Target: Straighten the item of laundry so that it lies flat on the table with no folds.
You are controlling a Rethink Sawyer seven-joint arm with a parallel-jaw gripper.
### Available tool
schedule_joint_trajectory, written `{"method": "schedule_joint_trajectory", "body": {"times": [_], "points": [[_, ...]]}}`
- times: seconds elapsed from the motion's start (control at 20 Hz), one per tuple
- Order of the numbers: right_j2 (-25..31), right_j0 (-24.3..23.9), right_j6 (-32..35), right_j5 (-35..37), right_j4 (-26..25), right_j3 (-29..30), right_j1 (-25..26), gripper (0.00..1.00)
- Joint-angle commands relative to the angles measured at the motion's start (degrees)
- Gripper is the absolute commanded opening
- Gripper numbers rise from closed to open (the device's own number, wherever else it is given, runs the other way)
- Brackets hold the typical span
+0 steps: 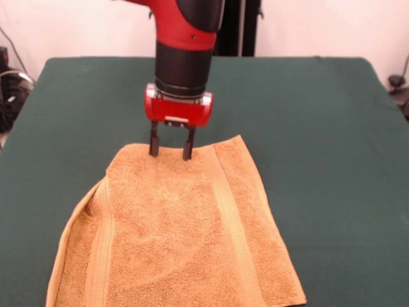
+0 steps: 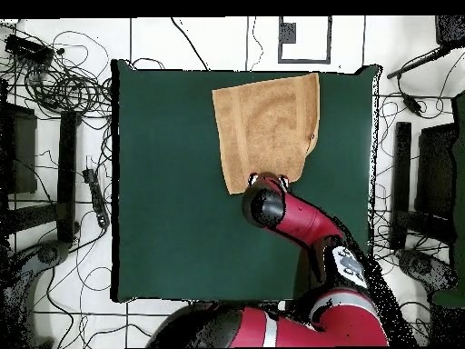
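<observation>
I see the red-black gripper (image 1: 171, 153), fingers apart, touching the golden-orange terry towel's (image 1: 179, 236) far edge on the green felt table (image 1: 332, 128); one side looks folded.

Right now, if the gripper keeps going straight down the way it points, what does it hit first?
The towel. The gripper points straight down, fingers apart, tips at or just on the towel's far edge in the front view. Contact can't be confirmed. Beneath the cloth lies only the table, so nothing else is in line.

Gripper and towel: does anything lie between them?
Nothing. In the front view the gripper has its open fingertips down on the towel at its far edge.
</observation>
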Motion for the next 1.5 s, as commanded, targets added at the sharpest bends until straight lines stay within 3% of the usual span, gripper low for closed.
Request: {"method": "schedule_joint_trajectory", "body": {"times": [0.05,0.55,0.8,1.15,1.5], "points": [[7.46,0.36,10.00,-1.68,-2.17,-0.02,3.78,1.00],[8.43,0.12,9.72,-5.88,-3.97,-2.78,8.42,1.00],[6.13,1.75,9.95,-5.27,-3.38,-4.40,9.77,1.00],[5.67,3.01,10.78,-3.84,-3.16,-3.90,8.70,1.00],[2.73,8.24,13.78,-0.78,0.17,-1.84,5.73,1.00]]}}
